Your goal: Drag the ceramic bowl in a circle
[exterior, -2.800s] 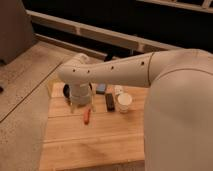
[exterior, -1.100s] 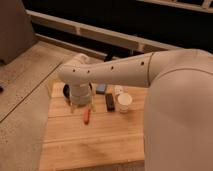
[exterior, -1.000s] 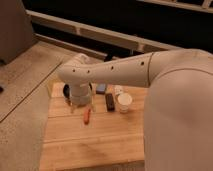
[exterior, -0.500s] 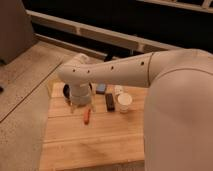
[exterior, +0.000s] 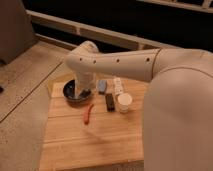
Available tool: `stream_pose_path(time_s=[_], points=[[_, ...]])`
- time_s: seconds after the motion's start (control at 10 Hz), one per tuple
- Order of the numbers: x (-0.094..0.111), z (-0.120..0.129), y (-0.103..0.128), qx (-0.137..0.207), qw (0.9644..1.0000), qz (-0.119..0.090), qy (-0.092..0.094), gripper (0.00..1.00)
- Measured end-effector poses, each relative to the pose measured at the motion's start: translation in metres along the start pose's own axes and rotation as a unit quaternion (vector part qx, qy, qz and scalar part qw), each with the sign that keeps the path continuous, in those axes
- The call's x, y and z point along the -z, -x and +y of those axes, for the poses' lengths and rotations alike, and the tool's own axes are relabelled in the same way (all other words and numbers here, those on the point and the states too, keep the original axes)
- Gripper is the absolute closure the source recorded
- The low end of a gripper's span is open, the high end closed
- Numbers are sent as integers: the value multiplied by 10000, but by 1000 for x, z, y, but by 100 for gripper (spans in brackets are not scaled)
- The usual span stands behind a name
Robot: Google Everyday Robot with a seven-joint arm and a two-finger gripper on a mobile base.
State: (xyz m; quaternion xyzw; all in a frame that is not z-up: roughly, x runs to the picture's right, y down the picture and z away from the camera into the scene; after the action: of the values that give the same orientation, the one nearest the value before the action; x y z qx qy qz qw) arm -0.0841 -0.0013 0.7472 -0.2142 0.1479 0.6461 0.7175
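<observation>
The ceramic bowl [exterior: 71, 93], dark and glossy, sits at the far left corner of the wooden table [exterior: 95, 142]. My white arm reaches in from the right and bends down over it. My gripper [exterior: 83, 92] hangs at the bowl's right side, high above its rim. The arm's wrist covers part of the bowl's right half. The gripper does not touch the bowl.
A white cup [exterior: 123, 102] stands right of the bowl, with a black bar [exterior: 109, 102] beside it. A grey-blue packet [exterior: 102, 86] and a white object [exterior: 118, 85] lie behind them. A red chilli-shaped thing [exterior: 88, 113] lies in front of the bowl. My arm's bulk fills the right side.
</observation>
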Motion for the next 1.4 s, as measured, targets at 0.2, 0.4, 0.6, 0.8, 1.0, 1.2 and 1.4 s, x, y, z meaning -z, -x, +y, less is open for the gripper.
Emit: stream_pose_path(time_s=[0.2, 0.4, 0.6, 0.8, 1.0, 1.2, 1.4], points=[[-4, -19, 54, 310, 9985, -438, -76, 35], [-19, -28, 78, 419, 9978, -513, 30, 35], [-40, -24, 91, 556, 9973, -421, 217, 35], [-61, -23, 98, 562, 9976, -183, 369, 35], [-77, -24, 100, 485, 9976, 46, 487, 35], [-96, -27, 100, 365, 9974, 335, 525, 35], [-107, -31, 102, 283, 9969, 492, 545, 35]])
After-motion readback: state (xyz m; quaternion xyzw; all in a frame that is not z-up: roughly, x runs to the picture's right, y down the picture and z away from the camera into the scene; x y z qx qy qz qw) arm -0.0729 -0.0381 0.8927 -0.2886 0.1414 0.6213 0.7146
